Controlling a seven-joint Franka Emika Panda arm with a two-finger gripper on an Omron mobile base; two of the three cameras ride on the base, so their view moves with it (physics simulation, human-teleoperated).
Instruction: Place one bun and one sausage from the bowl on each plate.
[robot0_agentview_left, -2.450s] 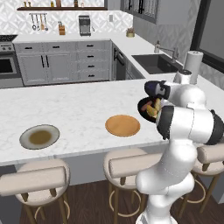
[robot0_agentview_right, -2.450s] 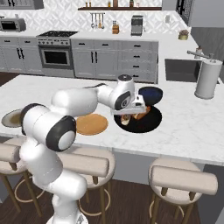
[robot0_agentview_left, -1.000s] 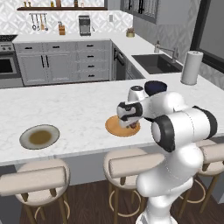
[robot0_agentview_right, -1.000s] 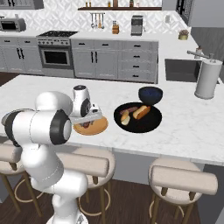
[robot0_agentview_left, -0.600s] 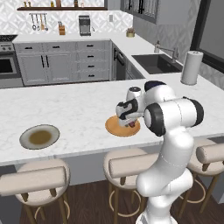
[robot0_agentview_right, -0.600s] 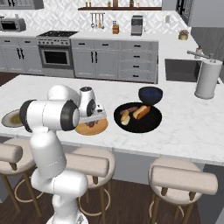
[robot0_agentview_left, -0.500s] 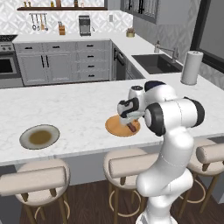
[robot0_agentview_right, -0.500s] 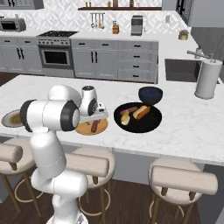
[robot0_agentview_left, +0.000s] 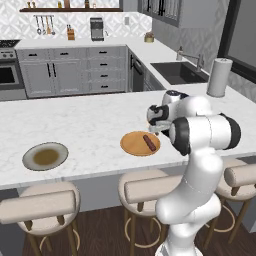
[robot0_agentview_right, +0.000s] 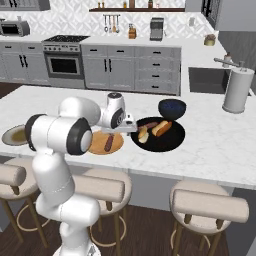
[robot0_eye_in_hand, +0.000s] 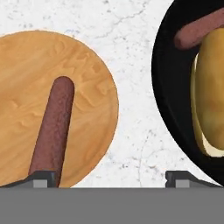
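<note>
One dark sausage (robot0_eye_in_hand: 52, 131) lies on the orange-brown plate (robot0_eye_in_hand: 26, 87), also seen as the sausage (robot0_agentview_left: 149, 142) on the plate (robot0_agentview_left: 132, 144). Right of it, the black bowl (robot0_agentview_right: 170, 142) holds a pale bun (robot0_agentview_right: 143, 134), an orange-tan bun (robot0_agentview_right: 161, 128) and the second sausage (robot0_agentview_right: 150, 125). In the hand view the bowl (robot0_eye_in_hand: 175, 87) shows a bun (robot0_eye_in_hand: 214, 96) and a sausage (robot0_eye_in_hand: 199, 28). My gripper (robot0_eye_in_hand: 113, 179) is open and empty, hanging over the counter strip between plate and bowl. The grey-rimmed plate (robot0_agentview_left: 45, 156) with a brown centre sits far to the left.
A small dark blue bowl (robot0_agentview_right: 172, 107) stands just behind the black bowl. A paper towel roll (robot0_agentview_right: 235, 90) is at the counter's right, near the sink (robot0_agentview_left: 180, 72). Padded stools (robot0_agentview_left: 155, 187) line the counter's near edge.
The gripper carried a sausage from the bowl to the orange plate, let it go there, and has now shifted back toward the bowl with its jaws open.
</note>
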